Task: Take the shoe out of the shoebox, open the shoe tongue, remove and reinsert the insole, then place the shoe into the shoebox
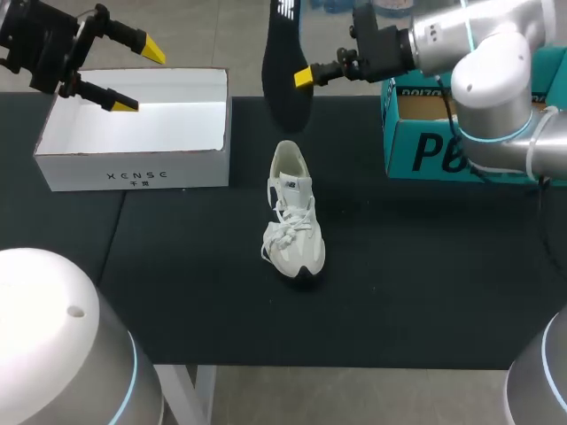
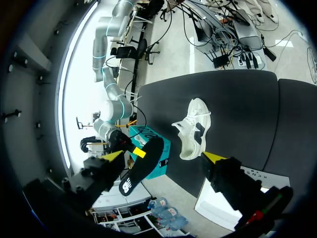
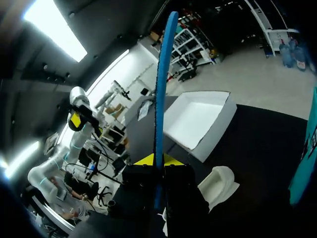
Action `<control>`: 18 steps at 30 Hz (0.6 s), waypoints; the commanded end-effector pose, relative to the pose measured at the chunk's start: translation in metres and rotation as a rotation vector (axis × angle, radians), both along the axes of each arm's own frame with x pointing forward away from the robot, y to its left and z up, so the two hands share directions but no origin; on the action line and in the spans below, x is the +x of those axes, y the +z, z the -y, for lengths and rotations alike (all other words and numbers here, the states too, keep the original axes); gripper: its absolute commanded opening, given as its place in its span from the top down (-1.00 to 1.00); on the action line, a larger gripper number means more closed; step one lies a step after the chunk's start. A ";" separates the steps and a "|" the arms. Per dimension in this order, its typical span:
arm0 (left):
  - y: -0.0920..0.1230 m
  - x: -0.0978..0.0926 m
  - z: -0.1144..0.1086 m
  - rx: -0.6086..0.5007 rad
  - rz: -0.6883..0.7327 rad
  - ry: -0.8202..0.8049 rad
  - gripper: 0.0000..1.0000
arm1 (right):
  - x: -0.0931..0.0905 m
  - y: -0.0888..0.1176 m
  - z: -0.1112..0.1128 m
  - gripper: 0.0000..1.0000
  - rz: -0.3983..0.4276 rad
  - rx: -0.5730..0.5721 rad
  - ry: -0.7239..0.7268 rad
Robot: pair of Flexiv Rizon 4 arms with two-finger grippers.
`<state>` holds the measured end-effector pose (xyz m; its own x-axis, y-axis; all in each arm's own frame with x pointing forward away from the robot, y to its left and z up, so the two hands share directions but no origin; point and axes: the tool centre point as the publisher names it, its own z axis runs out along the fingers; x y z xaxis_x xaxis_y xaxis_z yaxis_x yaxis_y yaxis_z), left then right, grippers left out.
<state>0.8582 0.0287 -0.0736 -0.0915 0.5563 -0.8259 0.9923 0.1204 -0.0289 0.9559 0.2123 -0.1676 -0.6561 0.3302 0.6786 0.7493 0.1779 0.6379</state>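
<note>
**Head view.** R gripper [image 1: 306,75] is pinching the insole [image 1: 283,80] by one edge and holding it on end in the air, behind the shoe [image 1: 295,221]. Shoe is sitting upright mid-table [image 1: 399,292], toe toward me, out of the shoebox [image 1: 133,173] and well apart from it. L gripper [image 1: 140,77] is hovering over the shoebox's left end, fingers spread wide, carrying nothing. Teal box [image 1: 425,150] is sitting under the R arm; not part of the job.

**L wrist view.** L gripper [image 2: 163,157] is showing wide fingers w/ nothing between them. Shoe [image 2: 193,129] is lying ahead on the mat, and the shoebox [image 2: 210,206] is sitting just under one finger. Insole [image 2: 141,166] is hanging in the R gripper farther out, in front of the teal box.

**R wrist view.** Insole [image 3: 163,74] is running edge-on straight out between the R fingers, both sides gripping it. Shoe [image 3: 218,183] is sitting below and beside the gripper. Shoebox [image 3: 220,130] is lying beyond, w/ nothing showing inside.

**Progress (my read).** Shoe out: done. Insole out: done. Tongue is probably opened, but I'm not able to confirm that from here. Remaining: reinsert the insole, then put the shoe back in the shoebox. I'm calling it approx. halfway.
</note>
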 end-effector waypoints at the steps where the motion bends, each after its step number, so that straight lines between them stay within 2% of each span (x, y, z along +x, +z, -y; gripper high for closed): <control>1: 0.000 0.001 0.000 0.003 0.000 -0.002 -1.00 | 0.005 -0.031 -0.003 1.00 -0.011 0.083 0.003; 8: 0.000 0.001 0.000 0.003 0.000 -0.002 -1.00 | 0.012 -0.053 -0.004 1.00 -0.008 0.087 -0.015; 18: 0.000 0.001 0.000 0.003 0.000 -0.002 -1.00 | 0.007 -0.076 -0.010 1.00 -0.015 0.114 -0.024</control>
